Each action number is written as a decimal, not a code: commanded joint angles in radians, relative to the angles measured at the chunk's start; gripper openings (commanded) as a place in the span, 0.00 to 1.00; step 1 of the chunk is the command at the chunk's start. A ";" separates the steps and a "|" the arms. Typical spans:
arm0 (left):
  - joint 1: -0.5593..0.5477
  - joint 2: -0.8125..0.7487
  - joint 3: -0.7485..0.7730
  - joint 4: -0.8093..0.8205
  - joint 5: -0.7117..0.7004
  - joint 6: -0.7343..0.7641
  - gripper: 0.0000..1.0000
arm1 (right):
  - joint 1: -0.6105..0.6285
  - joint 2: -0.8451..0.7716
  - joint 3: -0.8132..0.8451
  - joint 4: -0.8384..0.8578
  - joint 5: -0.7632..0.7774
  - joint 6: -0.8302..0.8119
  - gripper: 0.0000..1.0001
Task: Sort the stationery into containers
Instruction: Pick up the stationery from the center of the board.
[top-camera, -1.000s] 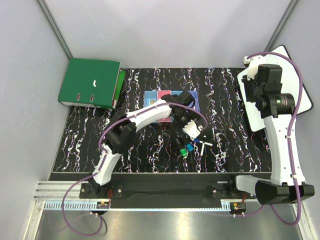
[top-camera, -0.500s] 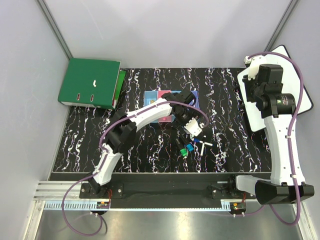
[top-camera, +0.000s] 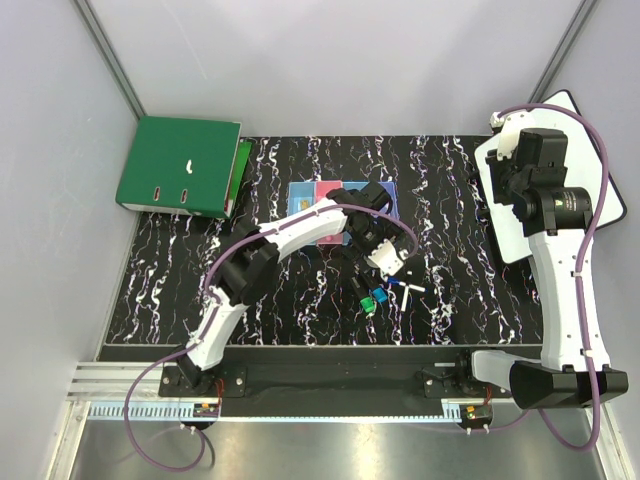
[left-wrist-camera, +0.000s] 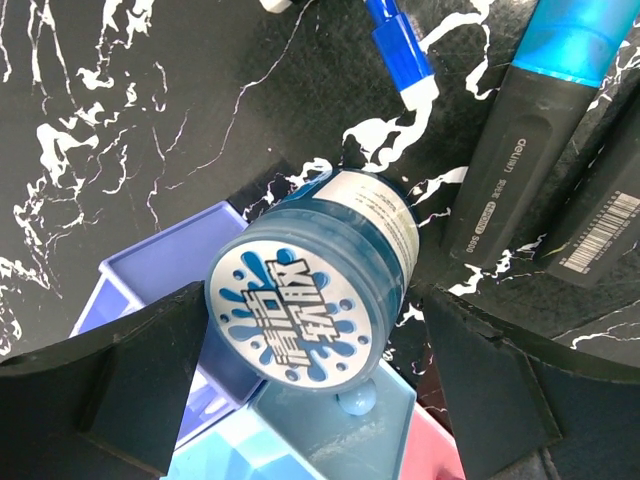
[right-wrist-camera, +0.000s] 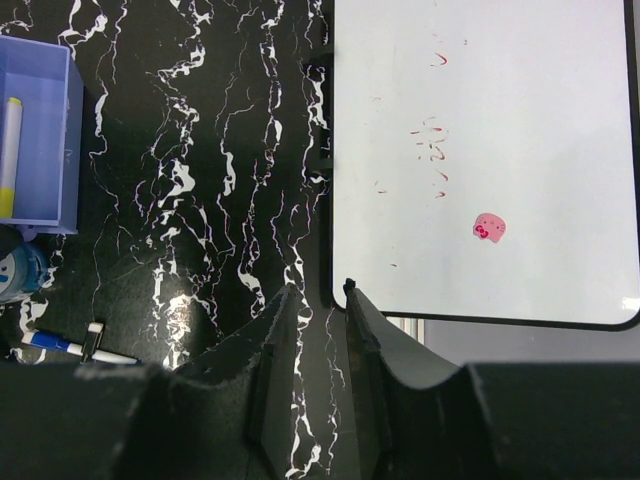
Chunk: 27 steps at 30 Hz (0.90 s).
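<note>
tape: on the table, tucked against the near corner of the purple bin. It's not in any of the bins yet. Can't tell if it sits flat or tipped.

risk, bin side: the left finger hangs right over the bin wall. If the claw drops straight down, I'd guess that finger lands on the rim and shoves the whole row instead of getting round the tape.

risk, the tape itself: round and smooth-looking, so an off-centre squeeze could probably pop it out sideways or send it rolling.

risk, marker side: the markers lie just beside the tape. The right finger could pinch one along with it or knock them, and the blue pen is close too.

left claw: jaws spread about as wide as they go, one each side of the tape. Nothing is clamped. The left finger looks very near the tape, but I can't tell if it touches.

right claw: way off to the right, hovering over the table by the edge of the board. Only a narrow gap between the fingers, nothing in it, touching nothing.
</note>
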 joint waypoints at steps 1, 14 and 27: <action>-0.006 0.011 0.035 0.000 0.009 0.025 0.93 | -0.007 -0.029 0.034 0.001 -0.021 0.015 0.34; -0.004 -0.012 -0.002 -0.018 0.003 0.028 0.58 | -0.006 -0.038 0.022 -0.002 -0.030 0.020 0.34; -0.007 -0.098 -0.114 -0.046 -0.051 -0.018 0.00 | -0.033 -0.047 0.028 -0.011 -0.039 0.026 0.34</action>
